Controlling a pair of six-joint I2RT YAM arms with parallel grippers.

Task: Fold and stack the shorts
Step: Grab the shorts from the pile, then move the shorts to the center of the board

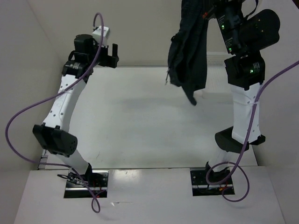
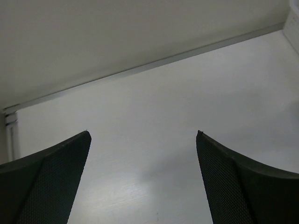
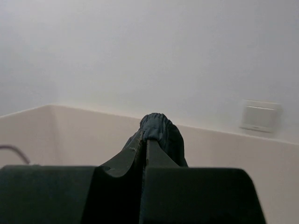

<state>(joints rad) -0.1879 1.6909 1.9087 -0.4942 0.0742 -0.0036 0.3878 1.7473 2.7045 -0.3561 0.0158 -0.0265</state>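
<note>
The dark shorts (image 1: pixel 189 51) hang in the air at the top of the top view, bunched and dangling above the far part of the table. My right gripper (image 3: pixel 145 140) is shut on a gathered fold of the shorts (image 3: pixel 159 128), raised high; in the top view its tips are cut off by the upper edge. My left gripper (image 1: pixel 112 55) is open and empty at the far left of the table; its two fingers (image 2: pixel 56 177) stand wide apart over bare table.
The white table (image 1: pixel 140 121) is bounded by a back wall and a left side wall. A white ribbed surface (image 1: pixel 217 58) shows at the far right behind the right arm. Purple cables loop beside both arms.
</note>
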